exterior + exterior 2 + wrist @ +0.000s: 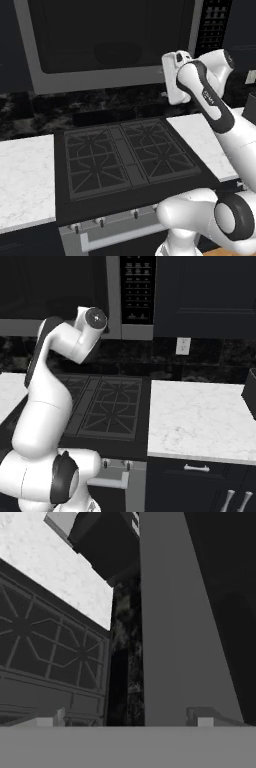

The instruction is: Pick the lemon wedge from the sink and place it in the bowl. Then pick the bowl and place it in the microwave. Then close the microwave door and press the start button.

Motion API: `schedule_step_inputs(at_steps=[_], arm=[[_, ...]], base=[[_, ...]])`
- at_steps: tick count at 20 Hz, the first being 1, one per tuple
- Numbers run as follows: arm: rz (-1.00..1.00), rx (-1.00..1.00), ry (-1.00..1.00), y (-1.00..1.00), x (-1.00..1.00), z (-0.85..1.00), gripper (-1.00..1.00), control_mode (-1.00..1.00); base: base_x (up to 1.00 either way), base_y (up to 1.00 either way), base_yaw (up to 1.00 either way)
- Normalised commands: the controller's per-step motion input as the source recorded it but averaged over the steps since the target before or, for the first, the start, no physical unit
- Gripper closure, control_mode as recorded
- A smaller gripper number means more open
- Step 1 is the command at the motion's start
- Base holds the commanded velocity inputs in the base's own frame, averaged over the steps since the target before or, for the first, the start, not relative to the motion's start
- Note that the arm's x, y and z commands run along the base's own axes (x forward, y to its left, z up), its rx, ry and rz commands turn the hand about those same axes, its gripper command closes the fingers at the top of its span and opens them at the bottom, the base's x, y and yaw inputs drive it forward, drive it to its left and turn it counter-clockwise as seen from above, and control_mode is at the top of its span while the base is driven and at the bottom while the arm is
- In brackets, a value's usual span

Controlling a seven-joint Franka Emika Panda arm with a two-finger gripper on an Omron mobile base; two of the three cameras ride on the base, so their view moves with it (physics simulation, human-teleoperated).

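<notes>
Gripper (125, 719) with fingers spread wide and empty, grey frame of microwave door (175, 622) just ahead, stove grates (45, 647) beside it.

Below the end effector (125, 721), the white marble counter (25, 175) is flanking a black stovetop (125, 160), its bare slabs lying on both sides.
</notes>
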Motion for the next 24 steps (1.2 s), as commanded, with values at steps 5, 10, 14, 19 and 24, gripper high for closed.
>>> schedule_step_inputs(at_steps=[5, 10, 14, 19, 24], arm=[[0.13, 0.00, -0.09, -0.07, -1.00, -0.01, -1.00, -1.00], [0.05, 0.07, -0.07, -0.49, -1.00, 0.00, -1.00, -1.00], [0.00, 0.07, -0.04, -0.77, -0.89, 0.00, -1.00, -1.00], [0.00, 0.03, -0.01, -0.78, -0.17, 0.07, -1.00, -1.00], [-0.03, 0.04, 0.00, -0.70, 0.32, 0.28, -1.00, -1.00]], base=[[0.00, 0.00, 0.00], [0.00, 0.00, 0.00], [0.00, 0.00, 0.00], [0.00, 0.00, 0.00], [0.00, 0.00, 0.00]])
